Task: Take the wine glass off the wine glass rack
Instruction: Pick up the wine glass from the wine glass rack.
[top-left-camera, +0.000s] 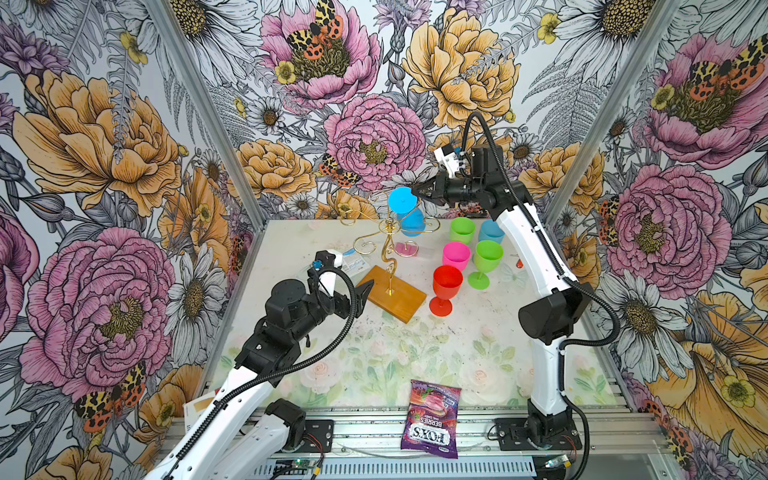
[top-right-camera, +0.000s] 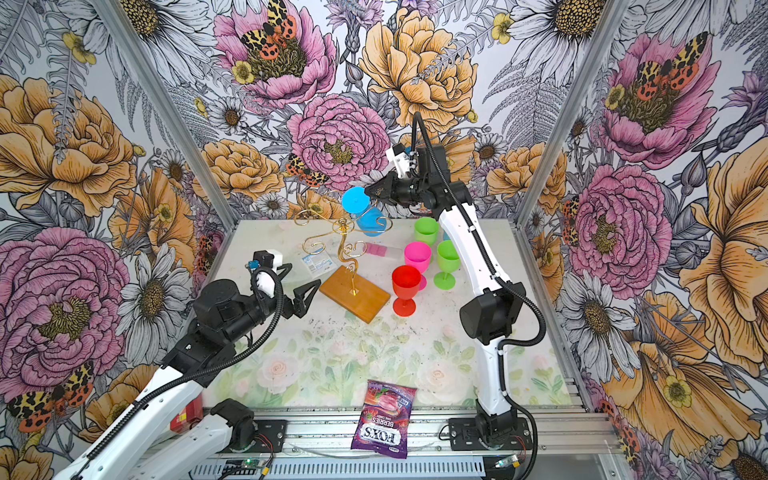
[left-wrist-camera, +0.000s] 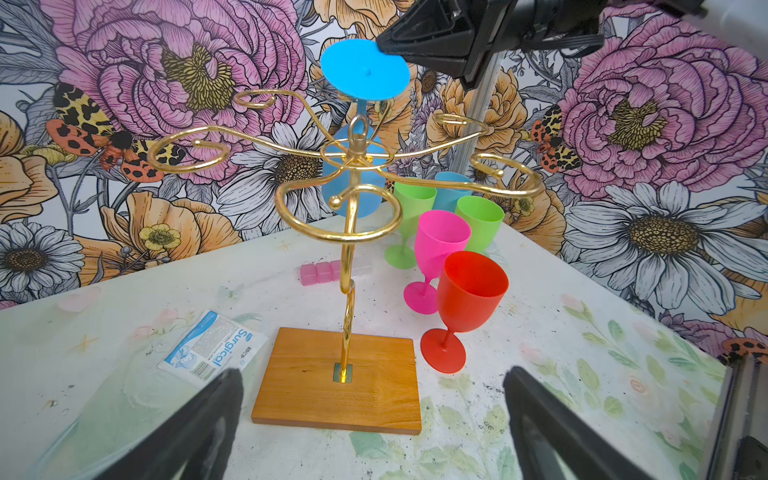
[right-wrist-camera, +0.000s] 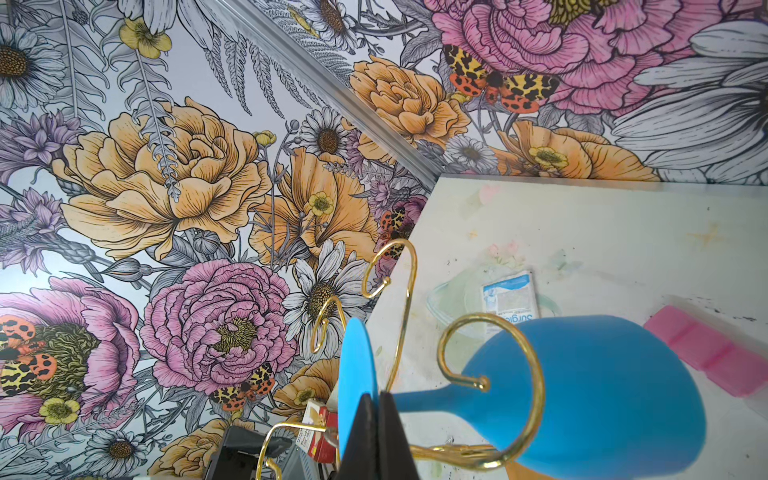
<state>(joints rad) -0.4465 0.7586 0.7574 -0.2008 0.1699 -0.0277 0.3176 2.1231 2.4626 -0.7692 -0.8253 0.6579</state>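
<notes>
Gold wire partly hides the upturned blue wine glass (top-left-camera: 402, 200) hanging on the far side of the wine glass rack (top-left-camera: 388, 232). The right gripper (top-left-camera: 417, 192) pinches its foot. The left gripper (top-right-camera: 304, 275) gapes empty beside the rack's base.

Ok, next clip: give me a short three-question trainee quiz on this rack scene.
1. True or false: the left gripper is shut on the wooden base of the wine glass rack.
2. Which part of the upside-down blue wine glass does the right gripper pinch? A) bowl B) stem C) foot disc
3. How many wine glasses stand upright on the table?
Key: 1 false: it is open, beside the base. 2 C. 3 five: red glass, pink glass, two green glasses, second blue glass.
</notes>
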